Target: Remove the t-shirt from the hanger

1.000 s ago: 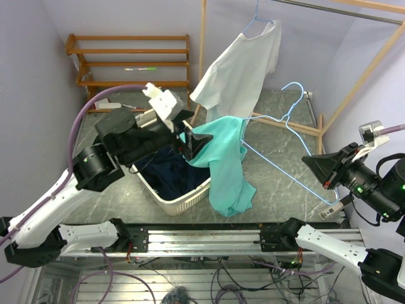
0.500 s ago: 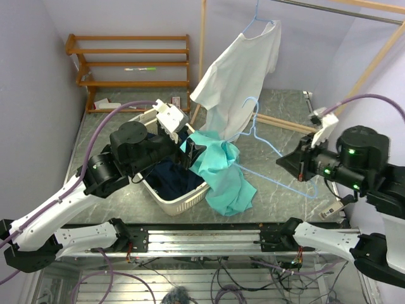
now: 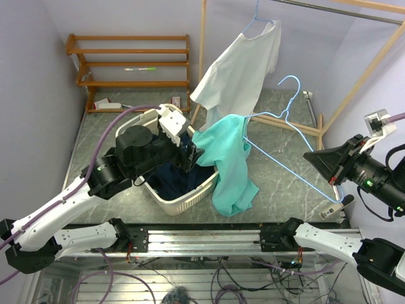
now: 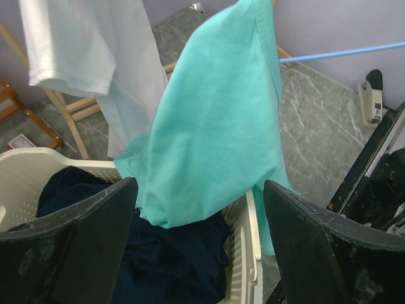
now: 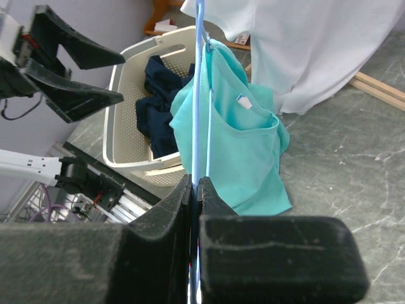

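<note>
The teal t-shirt hangs from the left end of a light blue wire hanger and drapes down over the rim of the basket. My right gripper is shut on the hanger's wire at its right end; the wrist view shows the wire pinched between the jaws. The shirt's collar with its label shows at the t-shirt. My left gripper hovers open over the basket, just left of the shirt. Between its fingers are only the t-shirt's lower fold and dark clothes, not gripped.
A cream laundry basket holds navy clothes. A white shirt hangs on another blue hanger from the wooden rack behind. A wooden shelf stands at the back left. A small white device lies at the right edge.
My right arm swung left with the hanger and came back right, letting the teal shirt sag and then lifting it again. My left gripper shifted slightly toward the front over the basket, staying open.
</note>
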Controlling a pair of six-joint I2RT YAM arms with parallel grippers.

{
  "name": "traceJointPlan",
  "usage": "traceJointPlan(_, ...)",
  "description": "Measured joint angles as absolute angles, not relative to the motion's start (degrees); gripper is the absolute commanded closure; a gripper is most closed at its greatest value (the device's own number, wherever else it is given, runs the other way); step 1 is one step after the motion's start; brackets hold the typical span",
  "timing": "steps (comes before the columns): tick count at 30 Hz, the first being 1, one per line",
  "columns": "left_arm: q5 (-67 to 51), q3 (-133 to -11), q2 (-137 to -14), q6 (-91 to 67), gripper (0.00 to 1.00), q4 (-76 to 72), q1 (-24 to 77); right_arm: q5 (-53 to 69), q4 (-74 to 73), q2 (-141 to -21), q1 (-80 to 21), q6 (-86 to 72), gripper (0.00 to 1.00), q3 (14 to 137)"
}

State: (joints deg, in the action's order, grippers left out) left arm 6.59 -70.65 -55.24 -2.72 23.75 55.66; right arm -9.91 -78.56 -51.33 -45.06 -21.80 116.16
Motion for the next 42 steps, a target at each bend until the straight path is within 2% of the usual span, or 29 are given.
traceJointPlan(5, 3.5, -70.0, -58.2, -3.9, 0.01, 23.1, 55.7, -8.7, -76.8, -49.1, -45.1, -22.1, 1.00, 114.0)
traceJointPlan(22, -3.5, -70.8, -68.1, -7.8, 0.02, 21.1, 55.7, -7.2, -71.9, -48.7, -45.1, -21.9, 1.00, 110.1)
traceJointPlan(24, -3.6, -70.8, -69.4, -8.1, 0.13, 20.7, 55.7, -6.9, -71.8, -48.7, -45.1, -22.0, 1.00, 110.1)
traceJointPlan(26, -3.5, -70.8, -70.6, -8.4, 0.39, 20.7, 55.7, -6.9, -71.8, -48.6, -45.1, -22.0, 1.00, 110.1)
traceJointPlan(28, -3.1, -70.9, -71.6, -8.7, 0.70, 20.6, 55.7, -6.9, -71.8, -48.5, -45.1, -22.0, 1.00, 110.1)
traceJointPlan(29, -2.8, -70.9, -72.0, -9.1, 0.81, 20.6, 55.7, -6.9, -71.8, -48.4, -45.1, -22.0, 1.00, 110.1)
traceJointPlan(30, -2.2, -71.0, -72.2, -9.1, 0.87, 20.7, 55.7, -6.9, -71.8, -48.4, -45.1, -22.0, 1.00, 110.1)
traceJointPlan(32, -0.6, -71.8, -72.6, -9.3, 0.93, 20.8, 55.7, -7.0, -71.9, -48.2, -45.1, -22.1, 1.00, 110.0)
traceJointPlan(42, 17.1, -78.7, -72.4, -10.8, 0.93, 22.5, 55.7, -6.2, -77.2, -46.5, -45.1, -23.3, 1.00, 106.7)
